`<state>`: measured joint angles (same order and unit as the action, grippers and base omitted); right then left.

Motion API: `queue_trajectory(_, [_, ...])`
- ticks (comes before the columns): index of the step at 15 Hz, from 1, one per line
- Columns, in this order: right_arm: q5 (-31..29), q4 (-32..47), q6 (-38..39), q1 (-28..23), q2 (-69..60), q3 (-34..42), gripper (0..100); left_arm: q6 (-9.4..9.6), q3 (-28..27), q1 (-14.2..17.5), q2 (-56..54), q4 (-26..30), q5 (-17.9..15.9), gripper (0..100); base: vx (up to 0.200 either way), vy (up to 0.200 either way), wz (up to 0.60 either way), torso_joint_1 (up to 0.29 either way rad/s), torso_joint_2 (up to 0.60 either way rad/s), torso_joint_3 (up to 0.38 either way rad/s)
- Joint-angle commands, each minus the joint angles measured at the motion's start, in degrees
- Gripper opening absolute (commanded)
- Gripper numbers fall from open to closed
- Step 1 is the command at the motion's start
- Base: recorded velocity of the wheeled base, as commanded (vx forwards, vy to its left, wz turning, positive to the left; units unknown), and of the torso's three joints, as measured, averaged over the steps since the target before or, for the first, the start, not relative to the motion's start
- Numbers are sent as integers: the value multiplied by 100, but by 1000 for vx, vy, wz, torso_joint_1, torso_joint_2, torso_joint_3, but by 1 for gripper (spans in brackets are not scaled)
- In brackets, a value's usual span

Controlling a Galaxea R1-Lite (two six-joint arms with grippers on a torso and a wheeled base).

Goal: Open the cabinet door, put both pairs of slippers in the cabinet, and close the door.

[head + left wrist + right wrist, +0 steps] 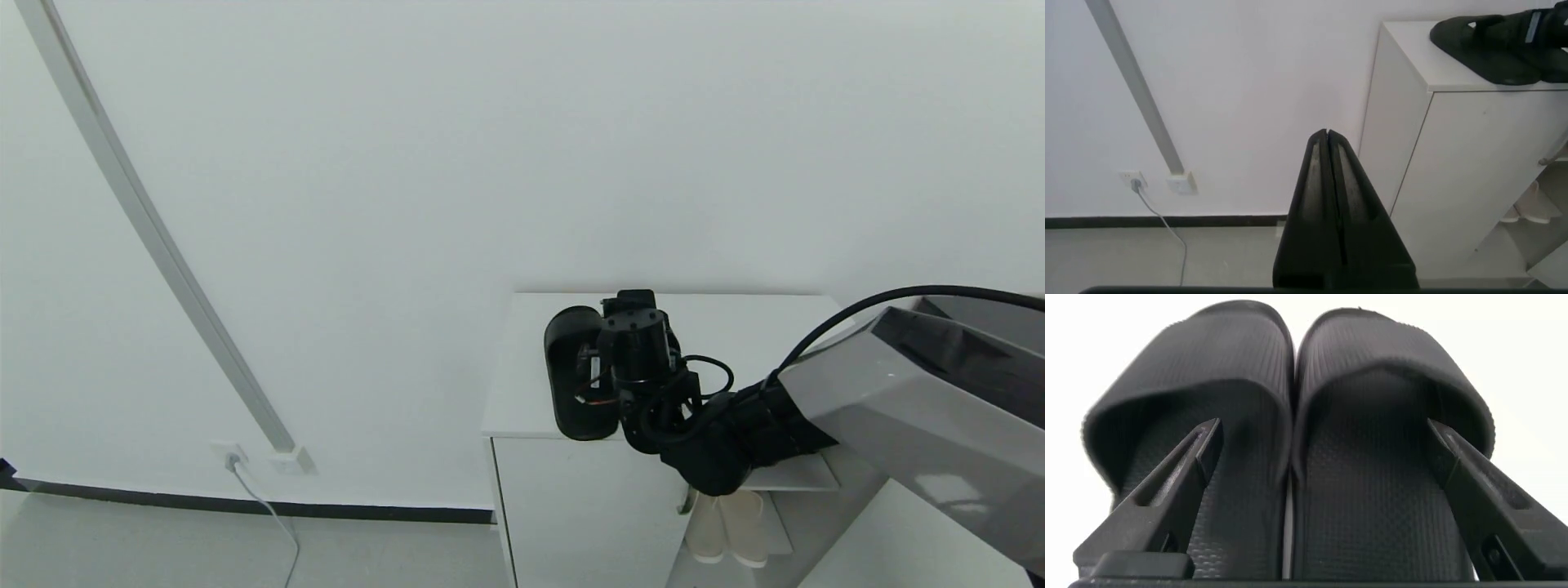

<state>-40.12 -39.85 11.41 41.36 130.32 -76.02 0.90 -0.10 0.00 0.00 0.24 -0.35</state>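
Head view: the right gripper (604, 371) meets the black slippers (571, 376) at the front-left corner of the cabinet (735, 327) top; white slippers (727, 527) lie on a lower shelf (780, 531). Left wrist view: the left gripper (1328, 143) is pressed together (empty). Right wrist view: fingers (1167, 490) spread wide, one over each black slipper.

1. A plain white wall (522, 122) is recorded behind and above the right gripper (592, 376); it is evenly lit.
2. Well to the gripper's left, a grey trunking strip (155, 237) is run slantwise down the wall to a small white box (292, 461).
3. Just beside that box, on the side away from the gripper, a wall socket (229, 454) is fitted, with a white cable (273, 514) plugged in and trailing down.
4. Below and left of the gripper, a dark skirting band (326, 510) is noted at the wall's foot, with pale grey floor (163, 547) beneath.
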Motion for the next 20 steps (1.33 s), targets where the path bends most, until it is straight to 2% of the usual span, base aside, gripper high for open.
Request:
queue_trajectory(1, [13,4,-16,-85,354,-334,100,-2,1,0,9,2,0,0,0,0,0,0,0,0])
queue_trajectory(8, [39,-330,-315,-243,908,-1055,100,-2,1,0,9,2,0,0,0,0,0,0,0,0])
queue_trajectory(9, [57,-348,-315,-252,934,-1064,0,6,1,0,9,2,0,0,0,0,0,0,0,0])
queue_trajectory(16, [57,-392,-315,-216,811,-932,0,-2,1,0,0,2,18,0,0,0,0,0,0,0])
queue_trajectory(18, [66,-550,-324,-146,591,-642,0,-11,1,0,9,2,18,0,0,0,0,0,0,0])
queue_trajectory(20, [241,-664,-324,47,-59,210,0,-20,1,0,0,2,44,0,0,0,0,0,0,0])
